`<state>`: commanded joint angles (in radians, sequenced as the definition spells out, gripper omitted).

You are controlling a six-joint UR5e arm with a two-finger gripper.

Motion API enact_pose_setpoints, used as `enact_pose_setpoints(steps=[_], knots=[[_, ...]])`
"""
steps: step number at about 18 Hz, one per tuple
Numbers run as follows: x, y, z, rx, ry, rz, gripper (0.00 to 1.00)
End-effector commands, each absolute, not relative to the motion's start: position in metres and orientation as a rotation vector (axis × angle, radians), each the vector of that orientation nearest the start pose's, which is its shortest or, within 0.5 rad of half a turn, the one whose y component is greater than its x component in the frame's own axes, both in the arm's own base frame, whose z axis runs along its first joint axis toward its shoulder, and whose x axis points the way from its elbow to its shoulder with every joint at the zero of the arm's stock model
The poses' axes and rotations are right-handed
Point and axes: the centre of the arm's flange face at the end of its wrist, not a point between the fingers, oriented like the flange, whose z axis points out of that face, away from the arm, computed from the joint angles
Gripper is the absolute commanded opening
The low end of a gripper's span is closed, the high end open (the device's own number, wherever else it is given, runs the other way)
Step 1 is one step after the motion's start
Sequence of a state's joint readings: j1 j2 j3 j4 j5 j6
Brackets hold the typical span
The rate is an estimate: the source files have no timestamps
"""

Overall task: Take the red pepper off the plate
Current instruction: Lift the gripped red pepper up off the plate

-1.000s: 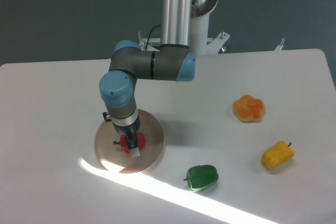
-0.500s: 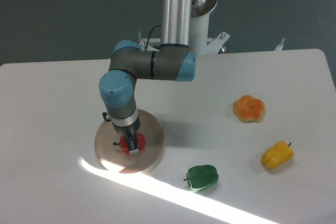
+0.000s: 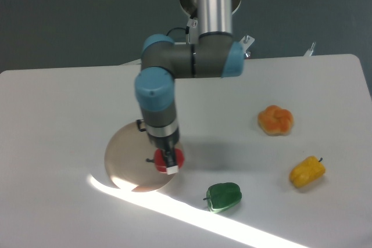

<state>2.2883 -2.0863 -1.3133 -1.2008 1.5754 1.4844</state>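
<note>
Nearest the camera, a green pepper [image 3: 223, 196] lies on the white table [image 3: 58, 120], to the lower right of the claw. The gripper [image 3: 168, 164] points downward with its fingers clamped on the red pepper [image 3: 168, 159], held at the right edge of the plate [image 3: 128, 158], whose bare surface extends to the claw's left. Well to the right lie a yellow pepper [image 3: 307, 172] and, farther back, an orange pepper [image 3: 275, 120]
</note>
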Motion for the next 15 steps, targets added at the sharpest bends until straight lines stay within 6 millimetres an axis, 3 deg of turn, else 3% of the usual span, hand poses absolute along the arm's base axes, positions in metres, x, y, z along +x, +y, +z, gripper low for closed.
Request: enact_pose_setpoints(steps=[3,6,15], knots=[[-0.397,0.594,0.362,-2.86,1.179,0.175,0.61],[-0.429,0.576,0.365,-2.851,1.201,0.189,0.6],[-0.447,0.569,0.364,-2.843,1.214,0.2,0.61]])
